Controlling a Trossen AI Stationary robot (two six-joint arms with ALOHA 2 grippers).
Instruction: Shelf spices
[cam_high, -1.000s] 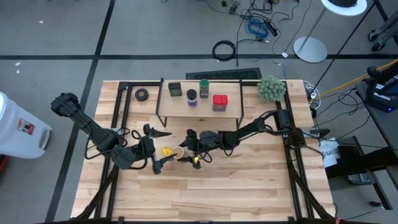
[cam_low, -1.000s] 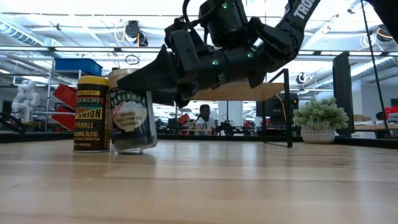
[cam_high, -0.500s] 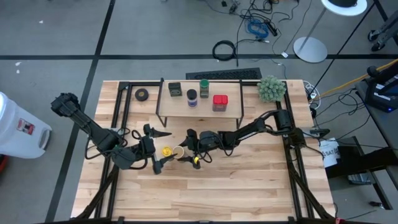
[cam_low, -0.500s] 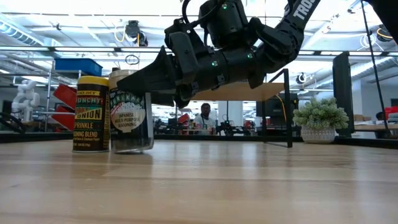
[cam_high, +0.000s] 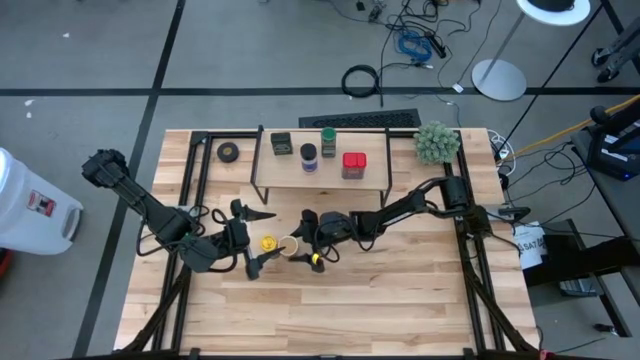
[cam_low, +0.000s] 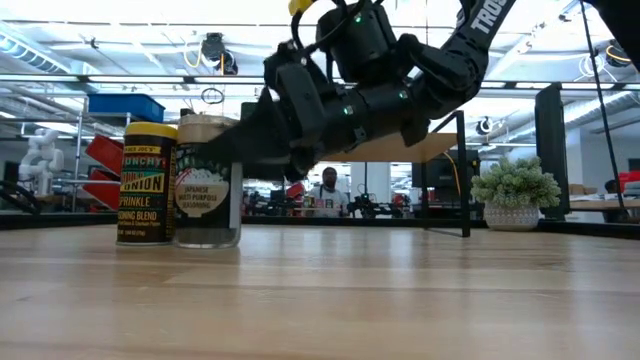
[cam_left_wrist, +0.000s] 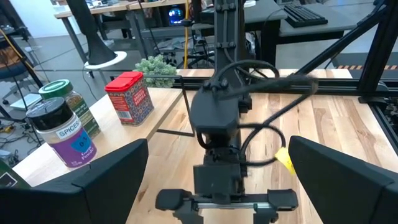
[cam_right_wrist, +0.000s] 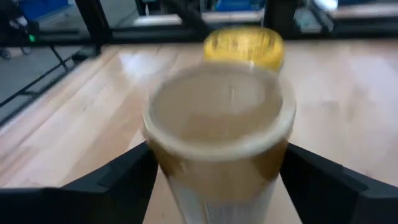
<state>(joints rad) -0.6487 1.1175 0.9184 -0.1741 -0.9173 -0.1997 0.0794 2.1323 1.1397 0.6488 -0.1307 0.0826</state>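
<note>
Spices: four shelved, two left on the table.
From above, the shelf (cam_high: 318, 172) carried four; the tan-lidded jar (cam_high: 288, 246) and yellow-lidded jar (cam_high: 267, 243) stood below; level view, right gripper (cam_low: 235, 150) straddled the tan-lidded jar, fingers wide; left gripper (cam_high: 250, 240) open nearby.

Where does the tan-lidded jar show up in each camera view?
High view: tan-lidded jar at table centre, beside the yellow-lidded jar.
Low view: left, right of the yellow-lidded jar.
Left wrist view: not visible.
Right wrist view: centre, yellow-lidded jar behind.
Shared landmark: the yellow-lidded jar.
</note>
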